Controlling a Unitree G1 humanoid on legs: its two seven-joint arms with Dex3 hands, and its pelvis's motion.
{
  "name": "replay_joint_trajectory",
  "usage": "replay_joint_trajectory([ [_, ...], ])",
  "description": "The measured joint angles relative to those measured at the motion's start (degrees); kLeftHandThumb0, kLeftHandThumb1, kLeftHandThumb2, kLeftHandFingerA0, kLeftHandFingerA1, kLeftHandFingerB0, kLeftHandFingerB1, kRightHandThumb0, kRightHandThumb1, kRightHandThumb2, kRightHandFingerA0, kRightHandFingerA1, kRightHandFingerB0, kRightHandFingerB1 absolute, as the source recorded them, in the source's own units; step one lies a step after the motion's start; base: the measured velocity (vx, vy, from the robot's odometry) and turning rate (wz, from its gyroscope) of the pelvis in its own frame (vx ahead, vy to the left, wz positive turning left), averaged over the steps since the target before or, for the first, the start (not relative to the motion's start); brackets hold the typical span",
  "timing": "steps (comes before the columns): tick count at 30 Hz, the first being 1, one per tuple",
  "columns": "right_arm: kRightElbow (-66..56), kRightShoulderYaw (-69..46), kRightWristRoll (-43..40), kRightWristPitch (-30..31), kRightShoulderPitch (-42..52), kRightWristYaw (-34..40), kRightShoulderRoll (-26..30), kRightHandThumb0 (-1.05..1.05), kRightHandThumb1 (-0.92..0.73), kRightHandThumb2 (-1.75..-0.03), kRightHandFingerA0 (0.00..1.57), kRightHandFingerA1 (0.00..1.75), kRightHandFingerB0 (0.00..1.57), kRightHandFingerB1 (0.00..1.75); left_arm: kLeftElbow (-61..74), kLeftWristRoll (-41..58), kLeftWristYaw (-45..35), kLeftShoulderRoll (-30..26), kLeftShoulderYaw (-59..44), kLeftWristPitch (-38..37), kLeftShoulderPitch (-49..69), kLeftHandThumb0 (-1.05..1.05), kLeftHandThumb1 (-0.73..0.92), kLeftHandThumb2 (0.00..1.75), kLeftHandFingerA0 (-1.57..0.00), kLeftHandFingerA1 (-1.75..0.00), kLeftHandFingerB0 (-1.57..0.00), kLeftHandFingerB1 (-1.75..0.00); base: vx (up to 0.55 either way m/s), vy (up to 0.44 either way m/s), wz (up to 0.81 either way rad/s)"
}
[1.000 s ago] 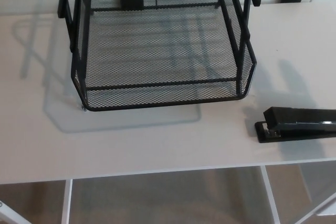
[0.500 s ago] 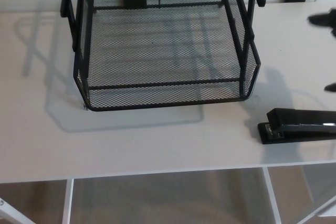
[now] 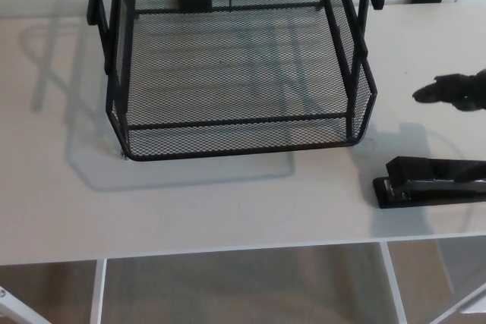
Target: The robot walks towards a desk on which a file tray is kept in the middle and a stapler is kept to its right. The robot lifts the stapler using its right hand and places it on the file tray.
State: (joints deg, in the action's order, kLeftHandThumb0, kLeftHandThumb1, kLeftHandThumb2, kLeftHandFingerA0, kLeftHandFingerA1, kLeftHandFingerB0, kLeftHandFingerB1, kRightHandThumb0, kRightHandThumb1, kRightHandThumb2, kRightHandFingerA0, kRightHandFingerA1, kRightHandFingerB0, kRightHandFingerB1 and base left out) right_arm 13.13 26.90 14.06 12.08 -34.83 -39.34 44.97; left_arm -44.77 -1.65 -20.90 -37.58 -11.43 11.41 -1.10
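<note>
I'm at the reach: my right robot hand [image 3: 454,90] pokes in at the frame's right edge, clear of everything; whether it is open or closed I cannot tell. The stapler [image 3: 433,181] lies on the worktop [image 3: 228,210] at lower right, near the file tray [image 3: 243,148] at upper centre. Next, I judge, the robot hand must descend and close around the stapler.

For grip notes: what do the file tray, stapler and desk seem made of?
The file tray is likely black-coated metal: see-through mesh on a rod frame. The stapler is glossy black, with a highlight along its top; metal or plastic is unclear. The desk is white, matt and smooth, probably laminate.
</note>
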Motion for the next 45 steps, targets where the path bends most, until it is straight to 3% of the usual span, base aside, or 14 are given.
replay_joint_trajectory([
  [8, -1.6, -0.1, 3.7, 0.3, 4.2, -0.6, -0.6, -0.38, -0.46, -0.55, 0.09, 0.33, 0.13, 0.26, 1.5, 0.1, 0.0, 0.0, 0.1, 0.3, 0.5, -0.36, 0.58, 1.15, -0.01, -0.52, 0.0, -0.5, 0.0, 0.0, 0.0],
  [10, -1.7, -0.2, 4.9, 0.3, 5.6, 0.5, -1.5, -0.28, -0.41, -0.92, 0.02, 0.52, 0.0, 0.48, 1.3, 0.0, 0.0, 0.0, 0.4, 0.3, 0.6, -0.36, 0.57, 1.14, -0.01, -0.52, 0.0, -0.51, 0.0, 0.0, 0.0],
  [12, -1.7, -0.2, 6.4, 0.3, 6.5, 1.9, -2.2, -0.46, -0.51, -0.56, 0.21, 0.37, 0.2, 0.28, 1.1, -0.1, 0.0, 0.0, 0.6, 0.3, 0.5, -0.36, 0.58, 1.15, -0.01, -0.52, 0.0, -0.51, 0.0, 0.0, 0.0],
  [17, -1.7, 0.2, 9.9, 0.0, 8.1, 6.1, -2.6, -0.44, -0.58, -0.58, 0.4, 0.44, 0.33, 0.32, 1.1, -0.1, 0.0, 0.0, 0.8, 0.3, 0.5, -0.36, 0.58, 1.15, -0.02, -0.52, 0.0, -0.51, 0.0, 0.0, 0.0],
  [18, -1.5, 0.3, 10.5, -0.1, 8.2, 6.9, -2.8, -0.49, -0.49, -0.82, 0.48, 0.63, 0.29, 0.46, 1.1, -0.1, 0.0, 0.0, 0.9, 0.3, 0.5, -0.36, 0.58, 1.15, -0.02, -0.52, 0.0, -0.51, 0.0, 0.0, 0.0],
  [24, -0.7, 0.7, 13.2, -0.3, 9.0, 12.2, -4.1, -0.39, -0.65, -0.58, 0.73, 0.88, 0.46, 0.37, 1.1, -0.1, 0.0, 0.0, 1.2, 0.3, 0.5, -0.36, 0.56, 1.14, -0.01, -0.52, 0.0, -0.5, 0.0, 0.0, 0.0],
  [25, -0.5, 0.8, 13.6, -0.4, 9.0, 12.9, -4.2, -0.44, -0.52, -0.86, 0.78, 0.9, 0.37, 0.52, 1.1, -0.1, 0.0, 0.0, 1.2, 0.3, 0.5, -0.77, 0.77, 1.04, -0.15, -0.54, -0.09, -0.45, 0.0, 0.0, 0.0],
  [28, 0.3, 1.3, 14.6, -0.6, 9.2, 15.3, -4.6, -0.35, -0.68, -0.6, 0.77, 0.97, 0.46, 0.38, 1.1, -0.1, 0.0, 0.0, 1.3, 0.3, 0.5, -0.76, 0.77, 1.04, -0.15, -0.53, -0.08, -0.45, 0.0, 0.0, 0.0],
  [29, 0.6, 1.5, 15.1, -0.8, 9.3, 16.3, -4.7, -0.34, -0.68, -0.61, 0.8, 1.19, 0.47, 0.39, 1.1, -0.1, 0.0, 0.0, 1.3, 0.3, 0.5, -0.76, 0.92, 0.75, -0.17, -0.5, -0.08, -0.33, 0.0, 0.0, 0.0],
  [30, 1.0, 1.7, 15.5, -1.0, 9.4, 17.4, -4.9, -0.29, -0.68, -0.61, 0.91, 1.31, 0.56, 0.43, 1.1, -0.1, 0.0, 0.0, 1.4, 0.3, 0.5, -0.36, 0.57, 1.14, -0.02, -0.52, 0.0, -0.51, 0.0, 0.0, 0.0],
  [40, 3.1, 2.7, 17.8, -3.3, 9.8, 26.4, -6.5, -0.22, -0.7, -0.61, 0.88, 1.56, 0.68, 0.44, 1.1, -0.1, 0.0, 0.0, 1.8, 0.3, 0.6, -0.36, 0.56, 1.14, -0.02, -0.52, 0.0, -0.5, 0.0, 0.0, 0.0],
  [42, 3.4, 3.1, 18.1, -3.7, 10.1, 28.1, -6.7, -0.28, -0.64, -0.64, 0.85, 1.58, 0.85, 0.55, 1.1, -0.2, 0.0, 0.0, 2.0, 0.3, 0.6, -0.36, 0.56, 1.14, -0.02, -0.52, 0.0, -0.5, 0.0, 0.0, 0.0],
  [43, 3.6, 3.3, 18.2, -3.9, 10.2, 29.2, -6.8, -0.25, -0.63, -0.6, 0.83, 1.65, 0.86, 1.04, 1.1, -0.2, 0.0, 0.0, 2.1, 0.3, 0.6, -0.36, 0.57, 1.15, -0.02, -0.52, 0.0, -0.5, 0.0, 0.0, 0.0],
  [45, 4.0, 3.7, 18.5, -4.1, 10.3, 30.9, -6.9, -0.25, -0.63, -0.6, 0.83, 1.65, 0.86, 1.04, 1.1, -0.2, 0.0, 0.0, 2.2, 0.3, 0.6, -0.36, 0.57, 1.15, -0.02, -0.52, 0.0, -0.5, 0.0, 0.0, 0.0],
])
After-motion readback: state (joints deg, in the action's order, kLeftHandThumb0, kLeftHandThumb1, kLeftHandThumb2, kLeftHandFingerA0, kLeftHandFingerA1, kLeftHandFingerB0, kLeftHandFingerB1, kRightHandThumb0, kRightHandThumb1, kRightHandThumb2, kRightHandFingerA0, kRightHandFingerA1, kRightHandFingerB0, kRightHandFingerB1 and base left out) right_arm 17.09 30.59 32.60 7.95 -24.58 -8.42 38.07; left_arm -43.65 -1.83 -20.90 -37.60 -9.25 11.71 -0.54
